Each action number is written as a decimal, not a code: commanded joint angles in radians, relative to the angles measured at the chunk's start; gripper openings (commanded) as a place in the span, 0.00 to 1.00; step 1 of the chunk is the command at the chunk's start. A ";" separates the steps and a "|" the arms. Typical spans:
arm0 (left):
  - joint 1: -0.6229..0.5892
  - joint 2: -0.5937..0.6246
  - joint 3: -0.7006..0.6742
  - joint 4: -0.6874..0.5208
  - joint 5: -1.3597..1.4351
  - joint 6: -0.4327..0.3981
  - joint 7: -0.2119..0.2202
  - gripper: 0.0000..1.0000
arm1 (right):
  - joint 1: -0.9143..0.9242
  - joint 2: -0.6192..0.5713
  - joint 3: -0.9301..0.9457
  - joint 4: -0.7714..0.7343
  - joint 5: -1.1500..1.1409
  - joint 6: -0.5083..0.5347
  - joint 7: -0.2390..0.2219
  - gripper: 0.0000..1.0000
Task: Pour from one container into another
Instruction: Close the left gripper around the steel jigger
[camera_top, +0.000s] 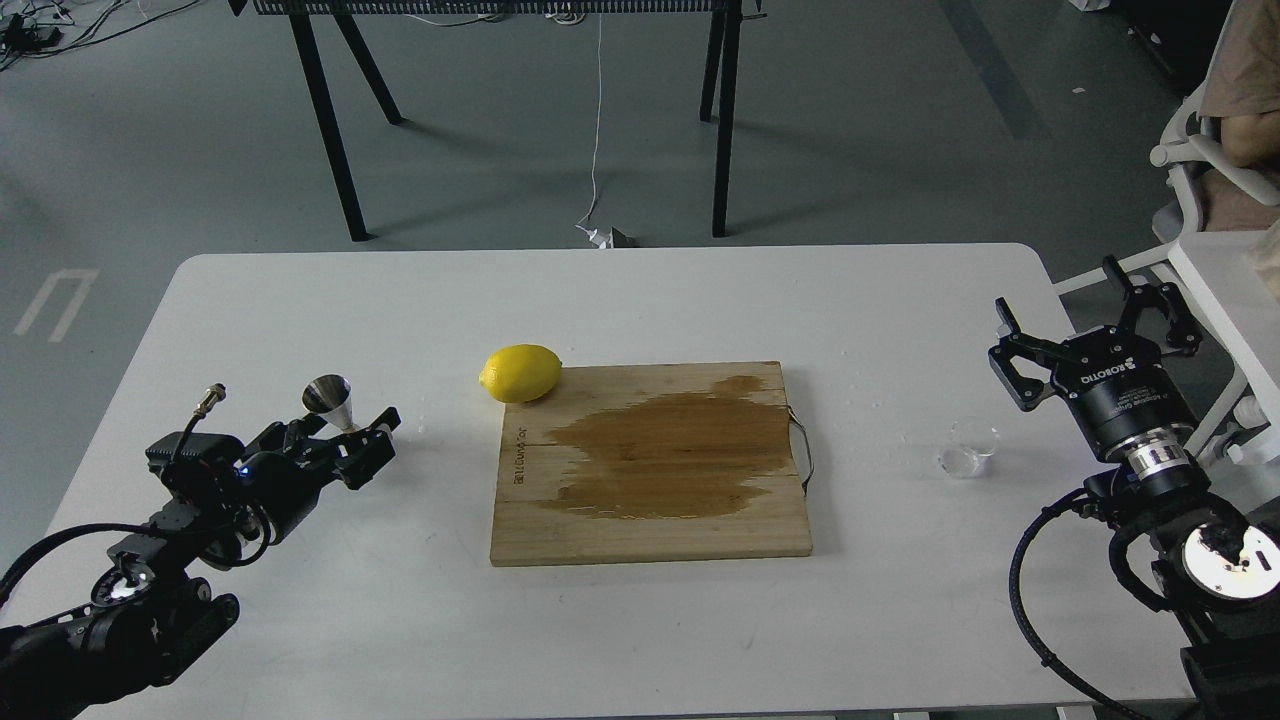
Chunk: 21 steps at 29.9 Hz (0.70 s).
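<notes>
Counts: one steel jigger (330, 400), one clear glass cup (969, 448), one lemon (521, 373), one wooden cutting board (650, 465), all on the white table (620, 300).

Left gripper (370, 440): low over the table, fingers pointing toward the board. Jigger stands upright just behind the jaws, partly hidden by them. Whether the fingers clamp it or only sit in front of it cannot be told from this angle.

Right gripper (1095, 330): jaws spread wide, holding nothing, raised beyond the table's edge. Glass cup sits upright on the table below and inboard of those jaws, apart from them.

Board lies between the two grippers, with one large dark wet patch across it. Lemon touches the board's far corner, on the left gripper's side.
</notes>
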 joint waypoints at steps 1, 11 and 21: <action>-0.010 -0.010 0.001 0.020 0.004 0.003 0.000 0.94 | 0.000 0.000 0.000 0.000 0.000 0.000 0.000 0.99; -0.014 -0.008 0.004 0.024 0.010 0.009 0.000 0.71 | 0.000 0.000 0.000 -0.002 0.000 0.000 0.000 0.99; -0.017 -0.004 0.029 0.028 0.011 0.011 0.000 0.49 | -0.002 0.000 0.000 -0.005 -0.002 0.000 0.000 0.99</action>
